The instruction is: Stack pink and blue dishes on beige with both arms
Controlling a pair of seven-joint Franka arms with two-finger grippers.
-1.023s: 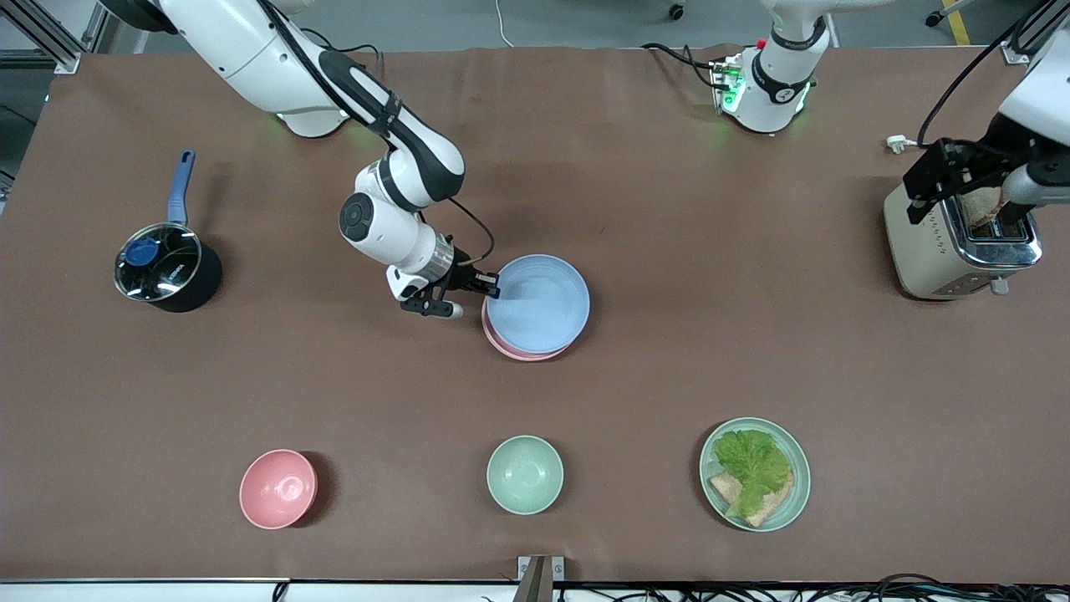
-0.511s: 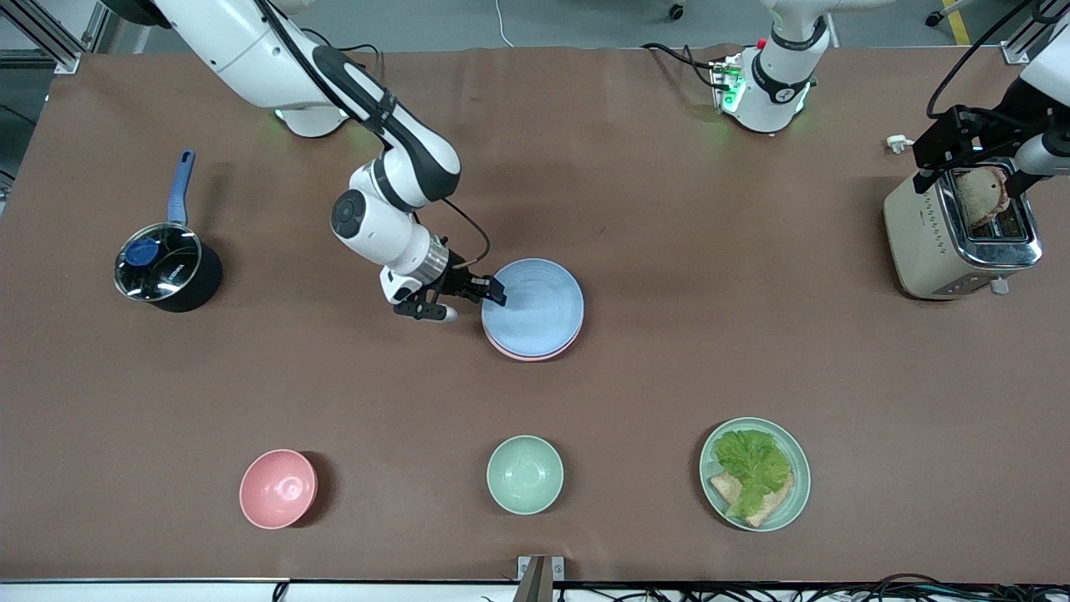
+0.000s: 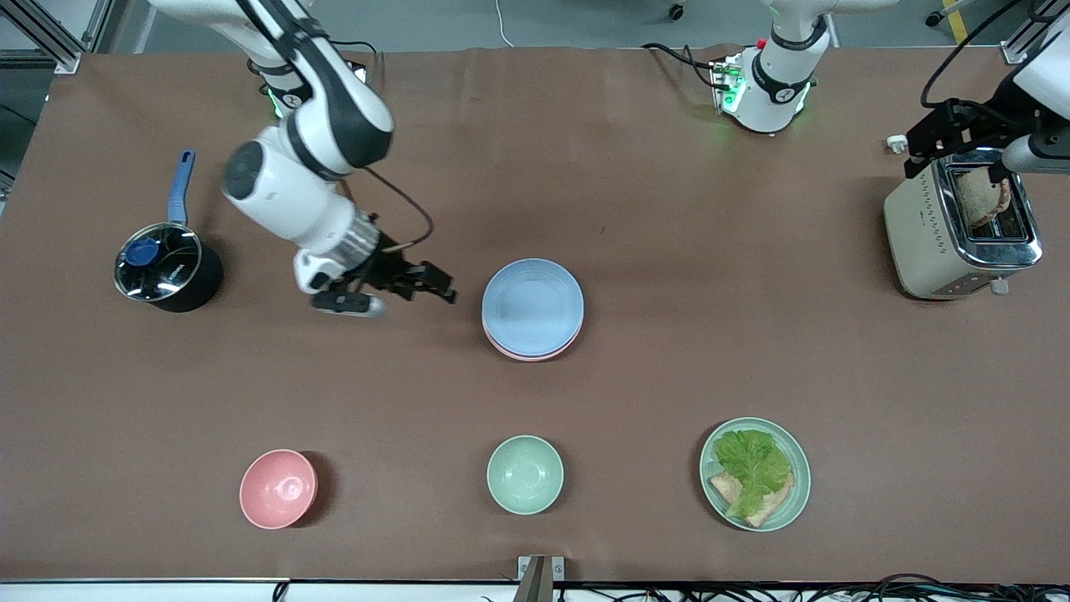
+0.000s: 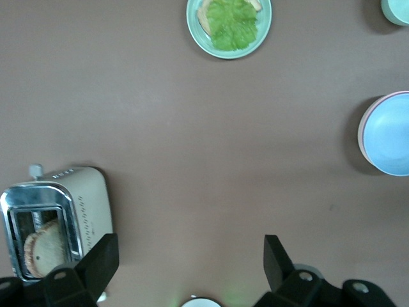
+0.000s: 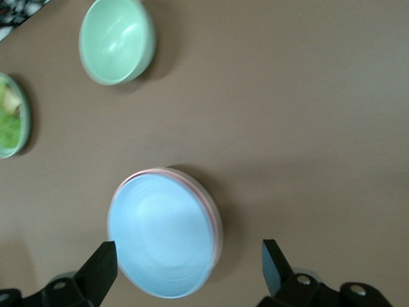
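Note:
The pale blue plate (image 3: 532, 303) lies on the pale pink plate (image 3: 525, 354), of which only a rim shows, at mid-table. No beige plate shows in any view. My right gripper (image 3: 408, 299) hangs open and empty over bare table between the stack and the pot. In the right wrist view the blue plate (image 5: 160, 240) and pink rim (image 5: 213, 214) sit past the open right gripper (image 5: 188, 268). Over the toaster, my left gripper (image 3: 955, 160) waits open, empty in its wrist view (image 4: 188, 262).
A toaster (image 3: 924, 242) holding bread stands at the left arm's end. A black pot (image 3: 167, 269) with a blue handle sits at the right arm's end. Nearest the camera are a pink bowl (image 3: 278, 488), a mint bowl (image 3: 525, 474) and a green plate with lettuce (image 3: 755, 474).
My right gripper let go of the blue plate's rim and drew back toward the pot. The plate settled flat on the pink one. The left gripper shifted slightly over the toaster.

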